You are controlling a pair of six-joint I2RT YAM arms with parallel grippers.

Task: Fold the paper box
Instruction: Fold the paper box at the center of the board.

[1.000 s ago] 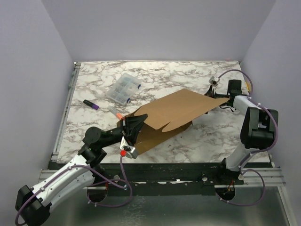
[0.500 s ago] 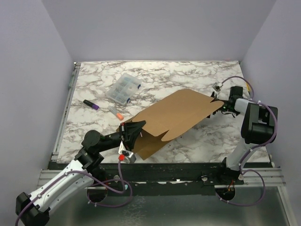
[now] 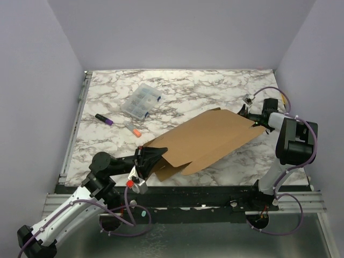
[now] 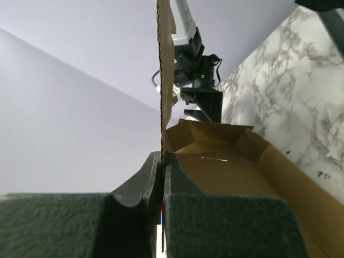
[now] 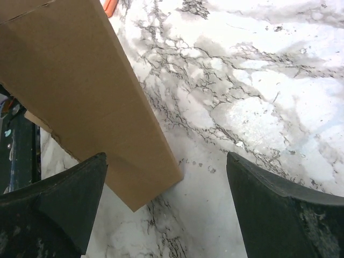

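The paper box [image 3: 212, 137] is a brown cardboard sheet lying slanted across the table, with flaps folded up under its near-left end. My left gripper [image 3: 144, 157] is shut on that end's edge. In the left wrist view its fingers [image 4: 161, 161] pinch a thin cardboard wall [image 4: 164, 80] that rises straight up, and the box's inside [image 4: 231, 172] shows to the right. My right gripper [image 3: 251, 115] stands open at the sheet's far-right corner. In the right wrist view that corner [image 5: 91, 91] lies between the spread fingertips of the gripper [image 5: 165, 157], and I see no contact.
A clear plastic compartment case [image 3: 141, 100] sits at the back left. A purple marker [image 3: 104, 119] and an orange-capped marker [image 3: 132, 128] lie nearer, left of the box. The near table edge [image 3: 204, 185] runs just below the box's folded end.
My left gripper has drawn back toward the near-left, pulling the box with it. The sheet now lies lower and closer to the front edge. The right gripper stayed open and shifted slightly.
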